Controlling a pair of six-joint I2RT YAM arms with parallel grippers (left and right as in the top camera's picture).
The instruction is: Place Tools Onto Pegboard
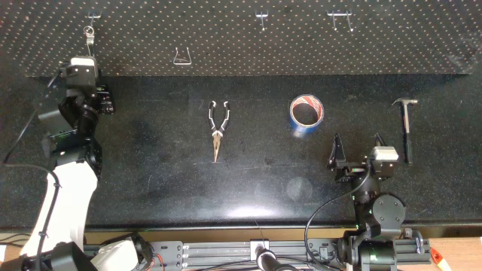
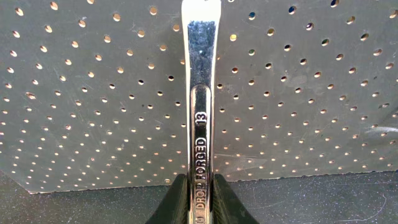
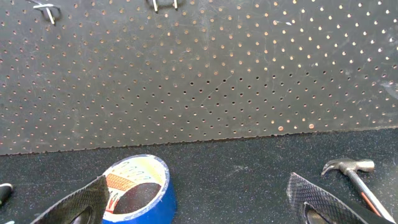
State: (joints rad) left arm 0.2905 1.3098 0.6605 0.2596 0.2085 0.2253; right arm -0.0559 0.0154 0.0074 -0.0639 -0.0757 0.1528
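The wrench [image 2: 199, 93], one chrome combination wrench, stands upright against the pegboard [image 1: 301, 45], its shank running straight up the perforated face. The left gripper [image 2: 199, 186] has its two fingers closed tight on the lower shank, one on each narrow edge. In the top view the wrench's upper end lies at 12 o'clock from that gripper, just below the leftmost hook [image 1: 93, 15]; whether it hangs on the hook cannot be told. The board carries four fittings: three wire hooks along its upper edge and one triangular wire holder [image 1: 181, 56] lower down, at about 4 o'clock from the leftmost hook. Three more tools lie on the black table [image 1: 151, 173], well apart from one another. One pair of needle-nose pliers [image 1: 218, 129] lies near the middle, tips pointing to 6 o'clock. One roll of blue tape [image 1: 306, 113] is at 3 o'clock from the pliers. One hammer [image 1: 407, 128] is at 3 o'clock from the tape, its head toward the board. The right gripper [image 1: 355, 147] sits well above the table with its fingers spread wide and nothing between them. The tape is at 10 o'clock from it and the hammer at 2 o'clock.
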